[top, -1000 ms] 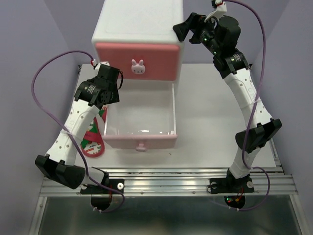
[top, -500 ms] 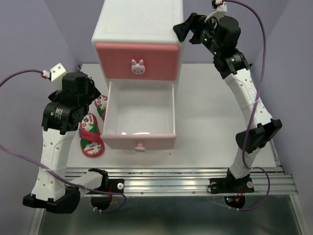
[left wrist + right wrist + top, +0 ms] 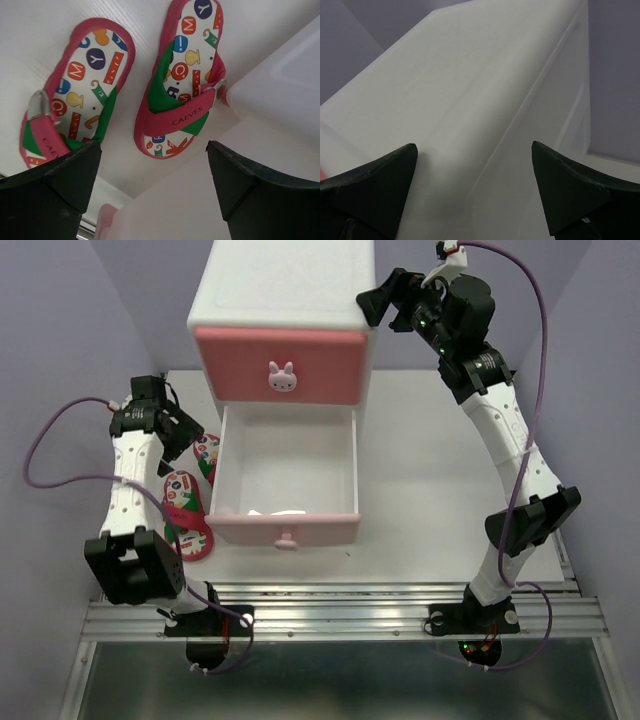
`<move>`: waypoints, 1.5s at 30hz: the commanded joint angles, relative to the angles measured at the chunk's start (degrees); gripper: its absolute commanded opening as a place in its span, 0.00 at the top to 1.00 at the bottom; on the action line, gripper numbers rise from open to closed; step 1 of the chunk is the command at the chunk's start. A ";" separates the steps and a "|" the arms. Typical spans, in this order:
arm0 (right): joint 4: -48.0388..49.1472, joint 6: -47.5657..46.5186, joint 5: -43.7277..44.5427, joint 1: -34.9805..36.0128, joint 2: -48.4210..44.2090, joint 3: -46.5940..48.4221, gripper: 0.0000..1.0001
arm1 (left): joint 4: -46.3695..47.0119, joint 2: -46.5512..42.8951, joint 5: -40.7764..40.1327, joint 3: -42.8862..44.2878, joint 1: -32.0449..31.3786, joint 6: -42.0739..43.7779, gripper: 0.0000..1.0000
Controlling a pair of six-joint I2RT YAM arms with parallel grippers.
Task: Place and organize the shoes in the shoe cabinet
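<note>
While the lower drawer (image 3: 285, 530) of the shoe cabinet (image 3: 285, 295) stands pulled out and looks bare inside, the overhead view shows both red sandals (image 3: 186, 518) lying on the table (image 3: 430, 490) just left of it, one nearer the arm bases and one tucked beside the drawer's side wall. The left gripper (image 3: 183, 433) hangs above the farther sandal. The right gripper (image 3: 383, 302) is up at the cabinet's top right corner, apparently clear of it. The upper drawer (image 3: 240, 365) with its bunny knob (image 3: 283, 375) is closed. No white sneakers are in view.

From the left wrist, the left gripper (image 3: 154, 150) is spread wide with nothing between its fingers (image 3: 55, 195). Below it the two sandals lie insole up, side by side. The right-hand sandal (image 3: 182, 75) has its edge at, or under, the translucent drawer rim (image 3: 280, 90); the left-hand sandal (image 3: 80, 85) lies apart from it on bare table.

From the right wrist, the right gripper (image 3: 474, 150) is also spread and empty, looking down the cabinet's white top (image 3: 470, 95).

My reading is that a sandal pick is next, and that the tight spot is the risk. A finger lowered on the drawer side of the nearer sandal could land on the rim and shove the drawer or the light cabinet. The sandals are flat, so fingers closing on the sole may slide over it; the strap looks the surer hold, though the shoe would then dangle and could catch the rim going in. The right gripper could also nudge the cabinet if it drops.
</note>
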 commanded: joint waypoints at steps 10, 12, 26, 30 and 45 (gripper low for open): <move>-14.03 -4.15 0.87 -0.49 -1.38 -5.57 0.00 | 10.87 14.04 11.39 -5.63 2.62 -0.05 0.03; -14.29 -4.23 1.13 -0.49 -1.55 -5.57 0.00 | 11.84 15.71 11.57 -5.98 2.62 -1.28 0.03; -15.79 -5.82 2.89 -0.49 -1.20 -4.70 0.00 | 16.50 23.89 11.57 -10.20 2.62 -5.06 0.31; -16.05 -6.34 3.59 -0.49 -1.12 -4.70 0.00 | 18.26 23.89 12.71 -12.93 2.62 -5.42 0.59; -16.49 -7.31 4.30 -0.49 -0.94 -3.55 0.00 | -8.44 19.93 -16.10 15.77 3.68 -4.46 1.00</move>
